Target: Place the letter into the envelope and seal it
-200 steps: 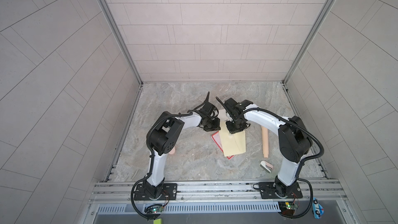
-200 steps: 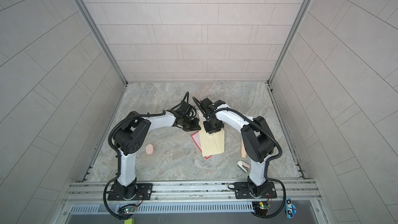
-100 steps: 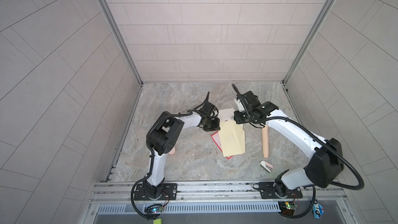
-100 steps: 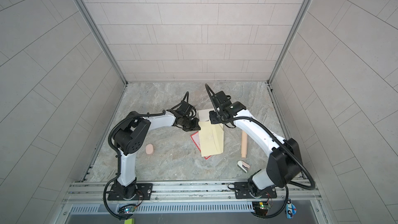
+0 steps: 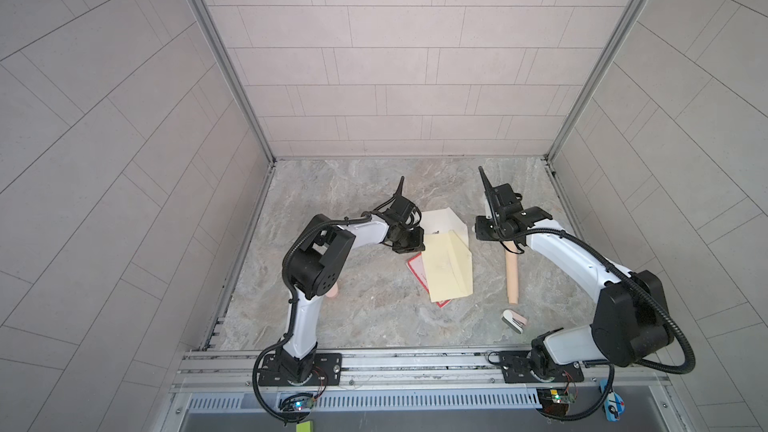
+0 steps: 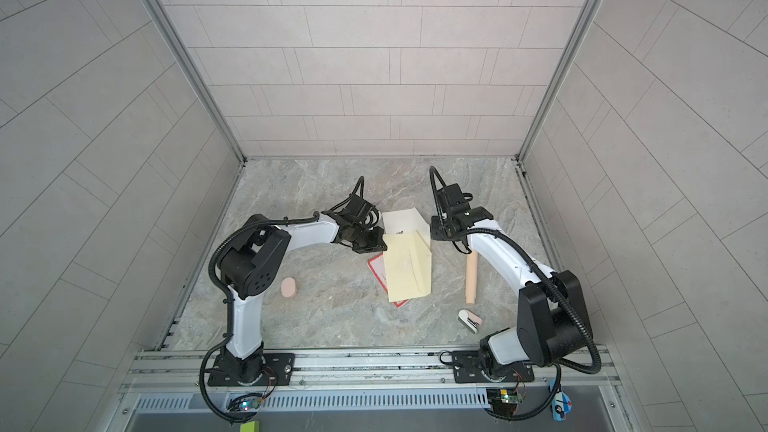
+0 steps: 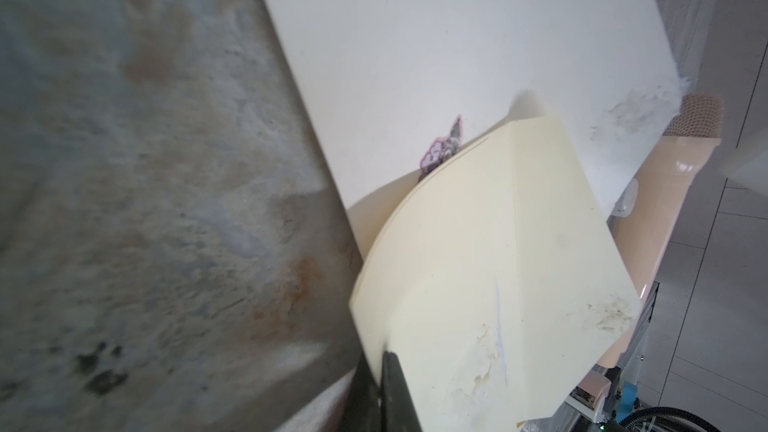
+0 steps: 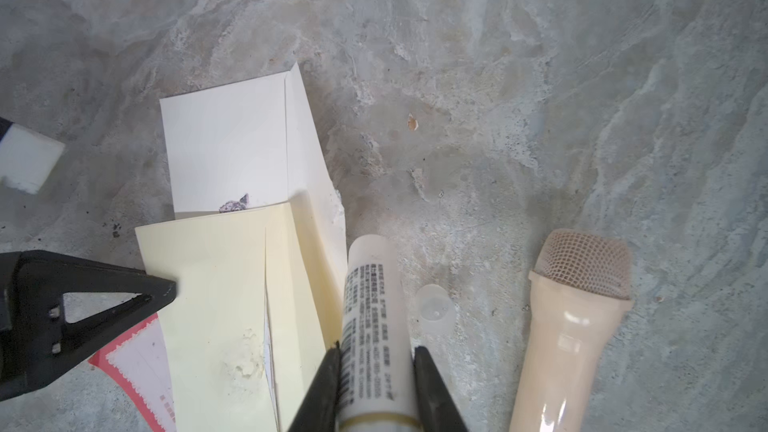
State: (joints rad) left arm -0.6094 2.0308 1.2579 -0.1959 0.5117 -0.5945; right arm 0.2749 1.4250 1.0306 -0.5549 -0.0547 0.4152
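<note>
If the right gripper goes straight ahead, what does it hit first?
Probably the table, touched by the tube in the right gripper. The envelope lies just beside that line; depth is unclear.

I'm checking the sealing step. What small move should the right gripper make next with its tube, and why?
Probably ease the right gripper, shut on the white tube, tip-first toward the flap of the envelope: it lies bare ahead, while the left gripper pinches the pale yellow paper.

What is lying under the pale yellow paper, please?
The pale yellow paper covers part of a red-bordered card, which shows at its left side, and part of the envelope, which sticks out beyond its far edge with its dark mark half hidden. Anything else underneath cannot be seen.
</note>
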